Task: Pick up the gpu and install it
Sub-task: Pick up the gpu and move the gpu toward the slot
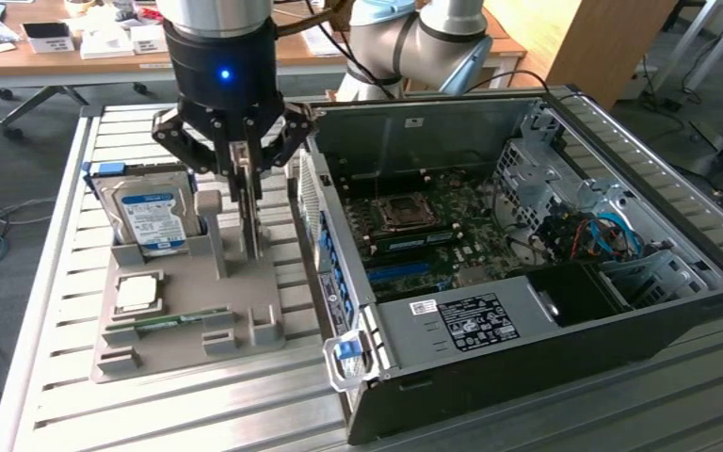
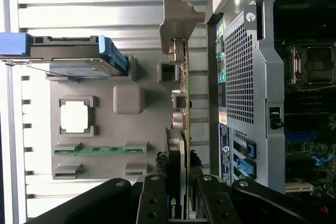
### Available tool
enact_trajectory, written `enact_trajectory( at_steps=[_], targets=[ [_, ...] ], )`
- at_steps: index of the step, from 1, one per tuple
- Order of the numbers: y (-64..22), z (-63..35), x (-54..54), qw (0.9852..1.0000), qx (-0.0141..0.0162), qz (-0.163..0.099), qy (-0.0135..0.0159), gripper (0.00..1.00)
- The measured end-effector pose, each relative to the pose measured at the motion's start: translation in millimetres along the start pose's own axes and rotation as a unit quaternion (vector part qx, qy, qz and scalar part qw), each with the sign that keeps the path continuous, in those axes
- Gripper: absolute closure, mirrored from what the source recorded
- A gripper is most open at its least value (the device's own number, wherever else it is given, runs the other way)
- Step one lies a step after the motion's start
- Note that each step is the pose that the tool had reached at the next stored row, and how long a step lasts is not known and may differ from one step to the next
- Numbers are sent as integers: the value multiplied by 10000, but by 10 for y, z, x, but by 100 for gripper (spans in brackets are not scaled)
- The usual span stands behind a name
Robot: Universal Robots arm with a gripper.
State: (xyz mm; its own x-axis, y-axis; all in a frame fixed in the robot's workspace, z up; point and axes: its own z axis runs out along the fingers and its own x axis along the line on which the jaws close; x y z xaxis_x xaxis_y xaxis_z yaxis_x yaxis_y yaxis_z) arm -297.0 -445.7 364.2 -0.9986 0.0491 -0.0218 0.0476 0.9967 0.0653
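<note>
1. My hand (image 1: 246,174) hangs over the grey moulded holder tray (image 1: 173,348) on the slatted metal table (image 1: 211,405), just beside the open black and silver computer case (image 1: 663,254)
2. The hand is clenched on the gpu (image 1: 252,226), a thin flat circuit card with a dark fan side and a greenish-tan back; in the wrist view I see black fingers (image 2: 152,192) pressed against both faces of the gpu (image 2: 178,150) near its fan end
3. The gpu stands on edge in the tray, upright, with its silver metal end bracket (image 2: 178,17) at the far end from the fingers; I cannot tell whether its lower edge sits in the tray slot or is just clear of it
4. On the same tray I see a boxy silver hard drive (image 1: 151,218) with a blue-and-white label standing on the exterior view's left, a square silver processor chip (image 1: 136,294) lying flat, and a narrow green memory stick (image 1: 167,320) near it
5. The case lies on its side with its green motherboard (image 1: 437,235) exposed
</note>
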Motion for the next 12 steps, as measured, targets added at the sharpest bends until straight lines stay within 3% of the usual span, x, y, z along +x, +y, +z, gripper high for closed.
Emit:
enact_trajectory(
  at_steps=[12],
  targets=[
    [19, -286, -6, 10000, 0, 0, 0, 73]
  ],
)
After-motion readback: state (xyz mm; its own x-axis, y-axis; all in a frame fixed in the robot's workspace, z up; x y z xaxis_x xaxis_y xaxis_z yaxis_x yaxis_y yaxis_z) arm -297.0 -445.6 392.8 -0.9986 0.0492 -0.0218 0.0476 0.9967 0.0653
